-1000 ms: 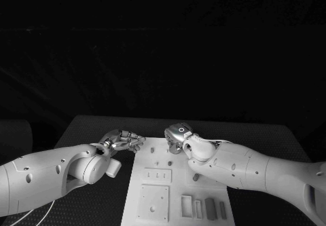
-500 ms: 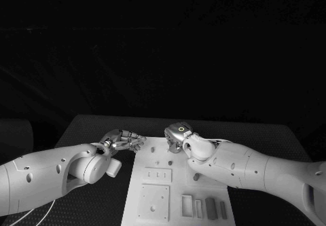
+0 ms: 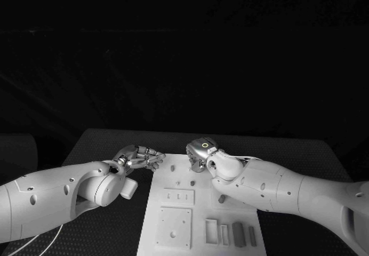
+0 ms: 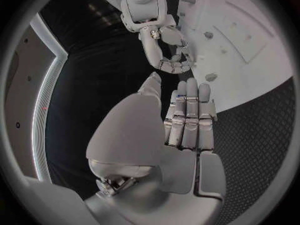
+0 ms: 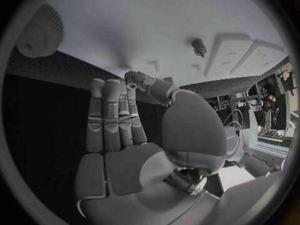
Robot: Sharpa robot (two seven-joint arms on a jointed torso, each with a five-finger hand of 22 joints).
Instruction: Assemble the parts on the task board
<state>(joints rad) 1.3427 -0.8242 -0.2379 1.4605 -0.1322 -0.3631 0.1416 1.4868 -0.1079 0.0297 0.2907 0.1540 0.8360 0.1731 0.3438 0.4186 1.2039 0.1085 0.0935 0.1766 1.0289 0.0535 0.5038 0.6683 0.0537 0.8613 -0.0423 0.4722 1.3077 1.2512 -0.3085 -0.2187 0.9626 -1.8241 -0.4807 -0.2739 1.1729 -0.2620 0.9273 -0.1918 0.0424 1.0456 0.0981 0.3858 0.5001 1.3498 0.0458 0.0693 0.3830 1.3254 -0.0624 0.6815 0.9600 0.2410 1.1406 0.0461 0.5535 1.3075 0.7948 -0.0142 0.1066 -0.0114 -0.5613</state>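
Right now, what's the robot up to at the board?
Both hands sit at the far end of the white task board, and neither visibly holds a part. The left hand hovers at the board's far left edge with its fingers together and partly bent. The right hand is over the far middle of the board, fingers curled. Two open frames and two dark blocks lie at the near right end, untouched.

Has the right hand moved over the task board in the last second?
No: the right hand has stayed still above the task board, over its far end.
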